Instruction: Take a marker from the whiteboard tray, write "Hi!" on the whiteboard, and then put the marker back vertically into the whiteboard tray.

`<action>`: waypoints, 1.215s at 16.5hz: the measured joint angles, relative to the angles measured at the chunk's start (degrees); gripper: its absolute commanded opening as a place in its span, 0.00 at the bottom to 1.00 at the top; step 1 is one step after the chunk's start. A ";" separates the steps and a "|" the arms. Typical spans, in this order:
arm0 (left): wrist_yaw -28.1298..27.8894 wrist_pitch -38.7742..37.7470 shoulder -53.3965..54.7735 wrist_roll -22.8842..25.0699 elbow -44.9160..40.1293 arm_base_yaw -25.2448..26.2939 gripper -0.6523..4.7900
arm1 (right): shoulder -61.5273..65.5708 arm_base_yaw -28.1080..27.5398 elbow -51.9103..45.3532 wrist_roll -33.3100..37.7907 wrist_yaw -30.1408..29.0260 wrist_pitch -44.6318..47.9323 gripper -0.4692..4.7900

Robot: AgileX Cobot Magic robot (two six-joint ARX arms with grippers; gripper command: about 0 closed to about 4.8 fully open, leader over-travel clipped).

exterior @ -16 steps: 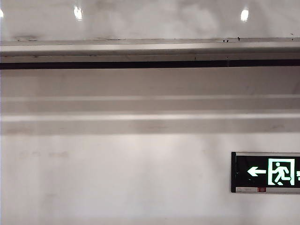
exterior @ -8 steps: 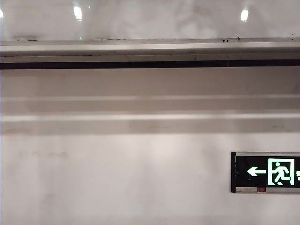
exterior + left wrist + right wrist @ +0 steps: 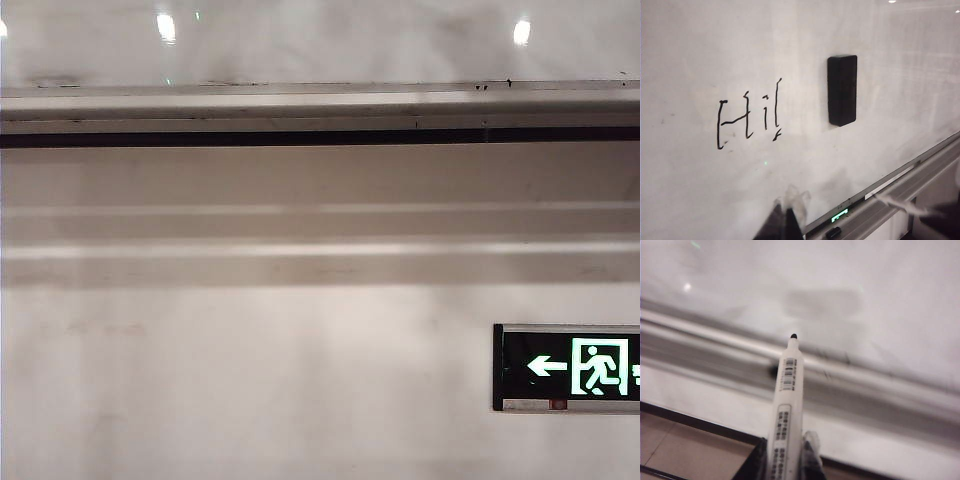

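The marker (image 3: 787, 400), a white barrel with dark print and a bare black tip, is clamped between the fingers of my right gripper (image 3: 785, 449). Its tip points toward the silver whiteboard tray (image 3: 880, 390), below the whiteboard (image 3: 840, 290). In the left wrist view "Hi!" (image 3: 747, 117) is written in black on the whiteboard (image 3: 700, 50). My left gripper (image 3: 785, 222) is shut and empty, close to the board above the tray (image 3: 900, 192). The exterior view shows the whiteboard (image 3: 320, 40) and the tray (image 3: 320, 105), with neither gripper nor marker in it.
A black eraser (image 3: 842, 90) sticks to the board right of the writing. A small dark object (image 3: 833, 232) lies on the tray near my left gripper. A green exit sign (image 3: 570, 367) hangs on the wall under the tray.
Small green glints have appeared in the board's reflection at the top of the exterior view. Nothing else differs there, and no arm shows.
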 measured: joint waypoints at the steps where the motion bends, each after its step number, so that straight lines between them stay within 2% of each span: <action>1: -0.13 0.15 0.00 0.00 0.00 0.07 0.11 | -1.49 -1.05 -5.35 1.51 0.13 3.61 0.09; 4: 0.00 1.25 -0.02 0.00 0.00 0.02 0.11 | -2.14 -3.61 -18.49 4.09 -1.51 19.56 0.09; 6: -0.02 1.25 -0.07 -0.07 0.00 0.04 0.11 | -0.76 -4.72 -22.40 4.31 -2.82 28.02 0.09; 13: -0.02 1.73 -0.15 -0.11 0.00 0.04 0.11 | 5.77 -14.10 -22.64 4.81 -10.62 33.94 0.09; 20: -0.02 1.75 -0.22 -0.11 0.00 0.04 0.11 | 8.26 -18.69 -22.60 5.05 -14.34 34.91 0.09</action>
